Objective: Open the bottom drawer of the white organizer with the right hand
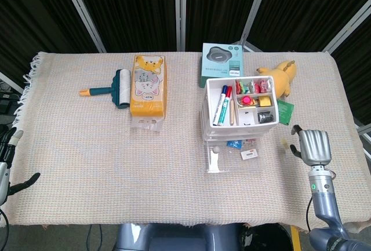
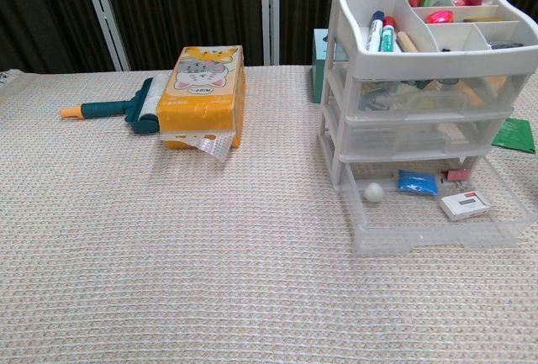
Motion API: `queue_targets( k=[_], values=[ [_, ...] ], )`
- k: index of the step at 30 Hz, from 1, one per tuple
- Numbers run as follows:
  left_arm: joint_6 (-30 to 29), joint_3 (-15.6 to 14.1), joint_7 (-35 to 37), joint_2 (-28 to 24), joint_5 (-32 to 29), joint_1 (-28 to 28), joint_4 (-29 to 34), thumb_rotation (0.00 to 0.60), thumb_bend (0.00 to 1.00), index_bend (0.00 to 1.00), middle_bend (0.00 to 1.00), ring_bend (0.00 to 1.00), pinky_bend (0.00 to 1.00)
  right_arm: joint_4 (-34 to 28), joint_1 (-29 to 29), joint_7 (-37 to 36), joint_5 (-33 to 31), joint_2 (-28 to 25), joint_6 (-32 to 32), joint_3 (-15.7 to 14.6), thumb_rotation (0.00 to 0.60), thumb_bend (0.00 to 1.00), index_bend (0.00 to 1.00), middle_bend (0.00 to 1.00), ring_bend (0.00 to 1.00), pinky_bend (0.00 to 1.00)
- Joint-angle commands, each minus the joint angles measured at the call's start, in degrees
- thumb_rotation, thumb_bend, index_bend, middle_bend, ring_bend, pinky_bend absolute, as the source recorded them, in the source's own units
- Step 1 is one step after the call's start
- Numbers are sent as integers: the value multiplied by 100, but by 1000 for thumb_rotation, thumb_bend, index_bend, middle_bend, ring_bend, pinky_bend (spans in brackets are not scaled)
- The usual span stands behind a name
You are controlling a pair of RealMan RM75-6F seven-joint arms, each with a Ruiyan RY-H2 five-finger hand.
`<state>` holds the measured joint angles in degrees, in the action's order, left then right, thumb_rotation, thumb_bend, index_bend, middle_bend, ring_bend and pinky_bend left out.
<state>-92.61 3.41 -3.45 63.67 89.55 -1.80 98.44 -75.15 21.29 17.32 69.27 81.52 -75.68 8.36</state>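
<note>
1 drawer out of 3 stands pulled out: the bottom drawer (image 2: 433,213) of the white organizer (image 1: 239,109) juts forward from the frame toward the robot, while the 2 above it sit flush. By my reading the opening step is done, and what is in hand is the retreat of the right hand (image 1: 313,145), which hangs off to the organizer's right, well apart from it. Its fingers look loosely curled downward with a small beige block at their tips, though from above I cannot tell exactly how far they close. The left hand (image 1: 7,167) shows only at the far left edge of the head view, too cut off to judge. The next move, if any, calls for little more than bringing the right arm to rest clear of the drawer front so it is not nudged shut.

The organizer sits right of centre on the cloth-covered counter (image 1: 104,164), near a teal box (image 1: 221,59) and a yellow plush toy (image 1: 279,76). It is a white frame with clear drawers and an open top tray (image 2: 437,32) holding markers and small bits. The open drawer is transparent and shallow, and shows a small white ball (image 2: 373,192), a blue packet (image 2: 417,182) and a small white box (image 2: 466,204).
</note>
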Motion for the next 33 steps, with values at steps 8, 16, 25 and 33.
queue_targets(
  k=[8, 16, 25, 33],
  values=[
    [6, -3, -72, 24, 8, -6, 13, 600, 67, 0, 0, 0, 0, 191, -201, -309, -62, 17, -27, 96, 600, 130, 354, 976, 968, 654],
    [19, 29, -133, 87, -47, -21, -39, 600, 67, 0, 0, 0, 0, 97, -499, -882, 459, -11, -680, 47, 600, 117, 288, 574, 595, 410],
    [126, 73, -289, 253, -202, -70, -223, 600, 67, 0, 0, 0, 0, -252, -813, -1523, 1263, -329, -1200, -264, 600, 92, 78, 22, 10, 16],
    [129, 114, -387, 401, -206, -119, -371, 600, 66, 0, 0, 0, 0, -735, -899, -1260, 1392, -645, -1118, -350, 600, 83, 1, 0, 0, 0]
  ],
)
